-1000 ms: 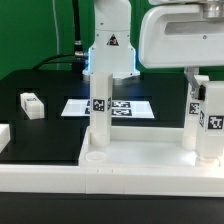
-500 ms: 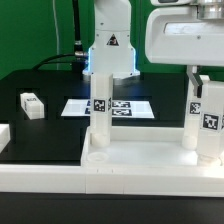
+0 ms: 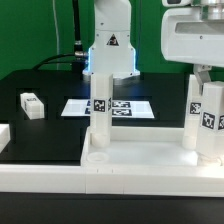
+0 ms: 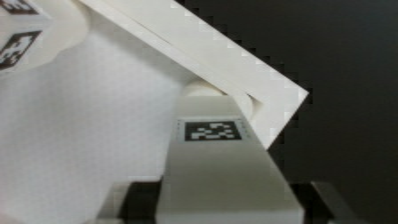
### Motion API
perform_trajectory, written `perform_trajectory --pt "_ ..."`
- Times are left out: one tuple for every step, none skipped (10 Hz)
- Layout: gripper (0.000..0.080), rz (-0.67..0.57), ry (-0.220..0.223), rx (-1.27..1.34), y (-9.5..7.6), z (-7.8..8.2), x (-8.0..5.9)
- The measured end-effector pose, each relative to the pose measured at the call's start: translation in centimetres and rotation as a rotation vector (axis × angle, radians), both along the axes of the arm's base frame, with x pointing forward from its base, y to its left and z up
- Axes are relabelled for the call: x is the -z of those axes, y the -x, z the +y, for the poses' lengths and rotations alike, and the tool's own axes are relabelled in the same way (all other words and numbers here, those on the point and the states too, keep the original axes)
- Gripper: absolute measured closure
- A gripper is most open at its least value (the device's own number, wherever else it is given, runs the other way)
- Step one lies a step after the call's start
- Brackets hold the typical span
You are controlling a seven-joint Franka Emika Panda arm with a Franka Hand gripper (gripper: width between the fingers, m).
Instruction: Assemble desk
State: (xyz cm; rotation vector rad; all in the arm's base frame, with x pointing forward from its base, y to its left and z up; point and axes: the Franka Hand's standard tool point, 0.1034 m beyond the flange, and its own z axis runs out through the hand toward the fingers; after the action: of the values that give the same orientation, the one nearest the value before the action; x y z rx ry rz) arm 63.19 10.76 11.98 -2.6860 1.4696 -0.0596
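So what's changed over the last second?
The gripper shifted toward the exterior view's right, fingers still clamped on the near leg, whose tag slid to that view's left: it seems to be turning. The tabletop, two other standing legs and loose leg stayed put.

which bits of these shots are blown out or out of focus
Exterior view: fairly sharp, but the arm's white casing and the tabletop wash out to near-flat white, and a blue glow bleeds off the arm base. Wrist view: the leg sits very close and looks soft, its tag fuzzy-edged, and the background is featureless black.
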Motion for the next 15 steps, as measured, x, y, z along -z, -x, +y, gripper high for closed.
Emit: perform_trajectory --pt "0.0356 -0.005 0.008 -0.09 -0.01 -0.08 0.01" --pt "0.0202 -0.005 0.01 -0.115 0.0 0.02 0.05" --pt "0.0202 -0.008 0.018 -0.181 -0.03 0.2 0.09" --pt "0.0164 -0.016 0.041 -0.324 -0.22 0.19 0.1" --pt "0.0153 -0.02 0.048 -0.415 -0.35 0.26 0.13" --pt "0.0153 -0.023 0.057 -0.492 -0.42 0.25 0.13" --pt "0.015 -0.027 0.07 -0.611 -0.43 0.1 0.15" --pt "0.015 -0.028 0.081 -0.694 -0.45 0.0 0.13" --pt "0.015 -0.028 0.1 -0.783 -0.53 -0.1 0.05" --pt "0.015 -0.029 0.11 -0.885 -0.61 -0.25 -0.01" --pt "0.015 -0.031 0.116 -0.97 -0.62 -0.38 0.05" --pt "0.015 -0.03 0.12 -1.024 -0.6 -0.46 0.15" --pt "0.015 -0.032 0.126 -1.109 -0.58 -0.47 0.2" --pt "0.015 -0.036 0.134 -1.193 -0.57 -0.36 0.23" --pt "0.015 -0.038 0.139 -1.229 -0.59 -0.39 0.23"
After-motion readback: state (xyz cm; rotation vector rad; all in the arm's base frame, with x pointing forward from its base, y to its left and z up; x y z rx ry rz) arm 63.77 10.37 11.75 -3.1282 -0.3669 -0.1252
